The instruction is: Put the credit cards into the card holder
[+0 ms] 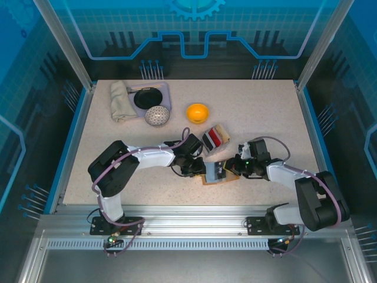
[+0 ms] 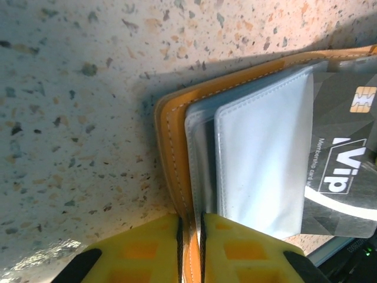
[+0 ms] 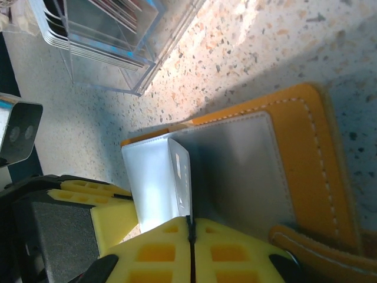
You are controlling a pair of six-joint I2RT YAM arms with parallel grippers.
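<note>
Your left pincer [image 2: 189, 227] pinches the tan-orange leather card holder [image 2: 172, 147] at nine o'clock, the right pincer [image 3: 189, 230] is pressed together (grip unclear); next, seat the black plastic card [image 2: 344, 118] deeper.

My left gripper [image 2: 190, 219] is matt yellow plastic. The card holder [image 2: 171, 141] looks like smooth orange leather with shiny plastic pockets [image 2: 259, 165]. The worktop [image 2: 70, 118] looks like speckled stone.

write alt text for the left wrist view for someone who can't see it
The yellow-fingered left gripper is shut on the stitched edge of the open tan-orange card holder, which lies on a speckled tabletop. Pale plastic card sleeves fan out inside it, and a dark grey VIP card with a gold chip sits at the right edge.
</note>
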